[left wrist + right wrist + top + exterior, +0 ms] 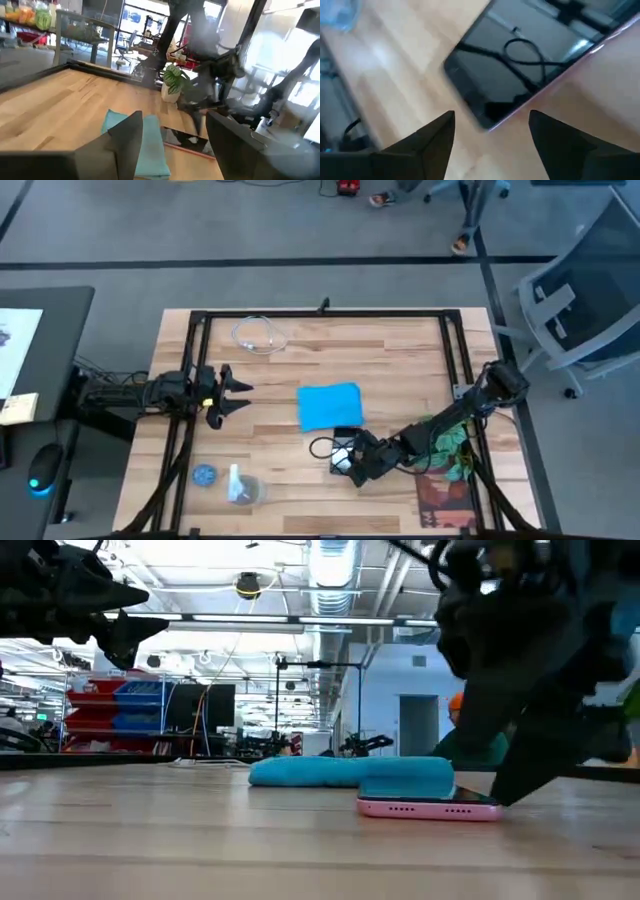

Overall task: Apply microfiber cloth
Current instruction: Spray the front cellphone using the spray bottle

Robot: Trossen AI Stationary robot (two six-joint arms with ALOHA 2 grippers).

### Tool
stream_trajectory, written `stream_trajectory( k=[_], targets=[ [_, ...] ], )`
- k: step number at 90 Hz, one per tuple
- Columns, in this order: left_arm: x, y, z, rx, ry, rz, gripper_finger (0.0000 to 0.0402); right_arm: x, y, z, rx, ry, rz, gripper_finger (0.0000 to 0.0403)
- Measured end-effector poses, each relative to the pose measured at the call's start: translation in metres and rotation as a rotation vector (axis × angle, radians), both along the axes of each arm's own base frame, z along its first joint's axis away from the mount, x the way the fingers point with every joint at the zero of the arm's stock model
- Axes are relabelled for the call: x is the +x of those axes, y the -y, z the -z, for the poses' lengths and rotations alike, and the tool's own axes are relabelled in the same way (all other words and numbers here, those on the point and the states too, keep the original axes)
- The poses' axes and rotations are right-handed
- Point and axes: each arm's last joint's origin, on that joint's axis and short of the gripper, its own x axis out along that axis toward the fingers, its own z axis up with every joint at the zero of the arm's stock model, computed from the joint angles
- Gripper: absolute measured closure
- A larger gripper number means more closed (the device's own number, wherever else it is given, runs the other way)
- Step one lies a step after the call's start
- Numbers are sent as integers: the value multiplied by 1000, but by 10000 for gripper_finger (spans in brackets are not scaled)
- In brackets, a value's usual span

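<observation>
The sky-blue microfiber cloth lies flat near the table's middle, also seen in the low view and the left wrist view. Just on its near side lies a black phone with a pink rim, screen up. My right gripper is open and hangs low over the phone's near corner, one finger on each side of it. At the table's left, my left gripper is open, raised above the table, pointing toward the cloth. My right gripper comes slanting down from the table's right near side, its fingers astride the phone's near corner. In the low view a dark finger reaches down to the phone's end, but I cannot tell whether it touches the phone.
A black cable loop on my right gripper hangs above the phone. A clear coiled cable lies at the far left. A small blue disc and a clear plastic piece lie near left. A potted plant and a reddish mat are near right.
</observation>
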Motion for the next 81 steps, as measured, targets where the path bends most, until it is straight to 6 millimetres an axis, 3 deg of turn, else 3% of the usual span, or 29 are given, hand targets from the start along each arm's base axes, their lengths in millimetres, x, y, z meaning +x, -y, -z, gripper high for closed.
stream_trajectory(
  k=[39, 53, 64, 72, 81],
  targets=[
    [-5, -6, -26, -186, 222, -162, 206, -4, 5, 7, -100, 19, -72, 164],
    [-1, -1, -55, -3, 250, -66, 216, -4, 5, 7, -116, 23, -87, 164],
    [27, 3, -71, 144, 8, -56, 244, -4, 5, 7, -115, 22, -84, 164],
    [59, 7, -86, 245, -166, -18, 275, -4, 6, 7, -103, 20, -64, 164],
    [99, 12, -88, 367, -412, 62, 309, -5, 9, 9, -78, 25, -30, 164]
  ],
)
